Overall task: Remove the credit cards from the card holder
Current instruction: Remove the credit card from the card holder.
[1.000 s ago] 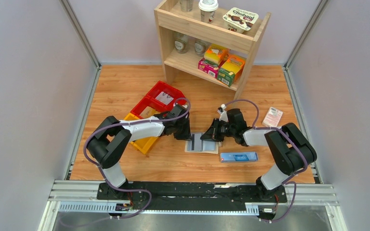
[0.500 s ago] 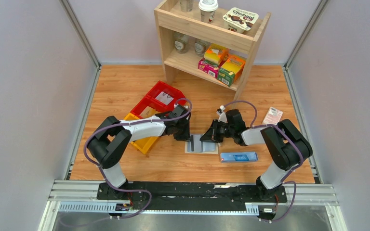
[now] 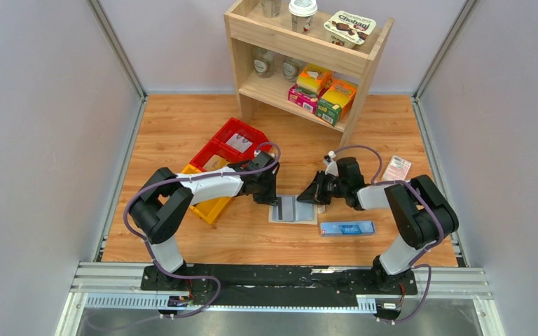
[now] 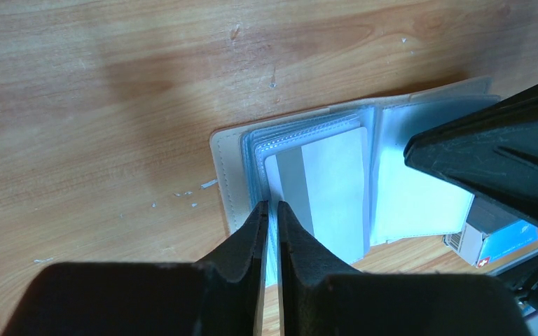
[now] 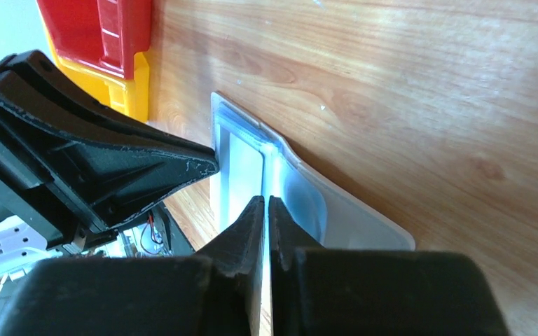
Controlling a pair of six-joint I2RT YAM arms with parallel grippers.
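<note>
The card holder [image 3: 293, 210] is laid open on the surface [image 3: 252, 241], between the two tools. The left tool [image 4: 271, 207] is narrowed to a slit on a sleeve edge of the card holder, where a striped card [image 4: 329, 189] sits; whether the card itself is caught cannot be told. The right tool [image 5: 266, 201] is pinched on a clear leaf by the fold. The holder is best pinned there while the card is drawn straight along its sleeve, not lifted.

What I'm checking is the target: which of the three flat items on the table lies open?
The card holder: spread flat, with a card showing inside. The blue box and the packet, to its right, are not opened.
</note>
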